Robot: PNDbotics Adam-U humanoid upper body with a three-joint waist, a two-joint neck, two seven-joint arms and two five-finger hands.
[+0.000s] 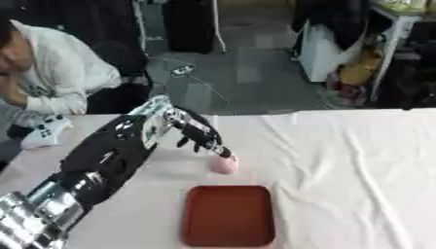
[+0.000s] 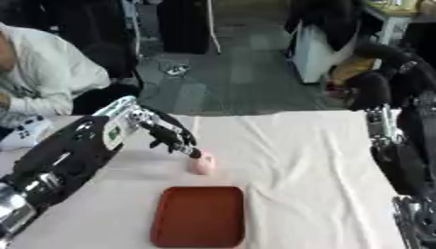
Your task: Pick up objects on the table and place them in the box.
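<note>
Left hand (image 1: 197,136) is reaching in from the left over the desk (image 1: 357,165), fingers pointing down onto a small pink object (image 1: 223,165). Fingertips are right at its top. The fingers look partly bent, but can't tell whether they're actually closing round it, just resting on it or not touching it: too blurred, and the hand is covering the object's upper edge. Can't make out what the pink thing is, just a rounded pale pink lump.

Pink object is sitting on the white cloth just beyond the far edge of the red-brown tray (image 1: 228,215), apart from it, not inside. The tray is lying flat near the front of the desk; its near edge is almost cut off at the bottom of the left eye view.

Right arm is showing only in the right eye view, along the right edge, black segments standing upright. Right hand (image 2: 371,90) is raised above the desk's far right side; its fingers are too dark to read, can't tell their state.
</note>
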